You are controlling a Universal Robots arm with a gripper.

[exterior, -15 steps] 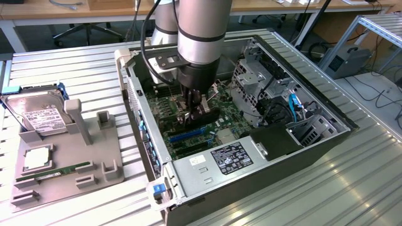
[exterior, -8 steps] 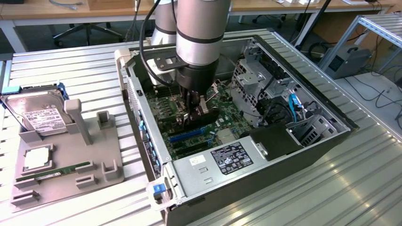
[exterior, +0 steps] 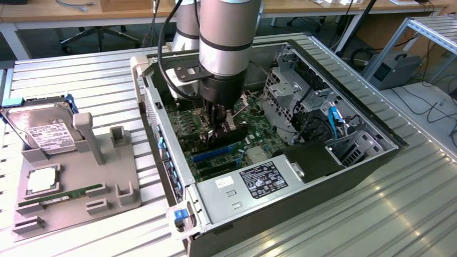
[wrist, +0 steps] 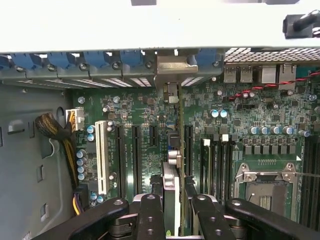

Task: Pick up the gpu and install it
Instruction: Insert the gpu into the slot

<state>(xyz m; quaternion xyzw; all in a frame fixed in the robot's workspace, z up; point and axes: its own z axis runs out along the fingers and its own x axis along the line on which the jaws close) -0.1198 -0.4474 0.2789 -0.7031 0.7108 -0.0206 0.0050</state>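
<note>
A: Item 1, gripper (exterior: 218, 130)?
B: On the arm (exterior: 225, 37), reaching down inside the open computer case (exterior: 371, 160), over the motherboard (exterior: 250, 126). Fingers (wrist: 150, 215) clamped on the gpu (wrist: 181, 150), one each side of the card's edge.

A: Item 2, gpu, location?
B: Held edge-on, standing upright over the motherboard's slots. Wrist view: thin card runs from betw. the fingers out to the slotted back wall of the case; its pale metal bracket (wrist: 173, 66) sits at that wall, among the blue slot clips (wrist: 95, 59). Can't tell if the card's edge is fully seated in the slot.

A: Item 3, board fittings?
B: White slot (wrist: 102, 157) and black slots beside the card; empty processor socket (wrist: 265, 187) w/ metal frame; yellow-and-black cable bundle (wrist: 65, 140) at the board's edge.

A: Item 4, case contents?
B: Power supply w/ label (exterior: 260, 181) at near end; metal drive cage (exterior: 286, 91) on the exterior view's right; blue cable (exterior: 333, 120) beyond it.

A: Item 5, outside the case?
B: Grey holder tray (exterior: 78, 209) on the exterior view's left, on the slatted metal table (exterior: 357, 225). Hard drive (exterior: 43, 128) w/ white label at its far end, processor chip (exterior: 42, 179) mid, green memory stick (exterior: 61, 198) nearer.
</note>
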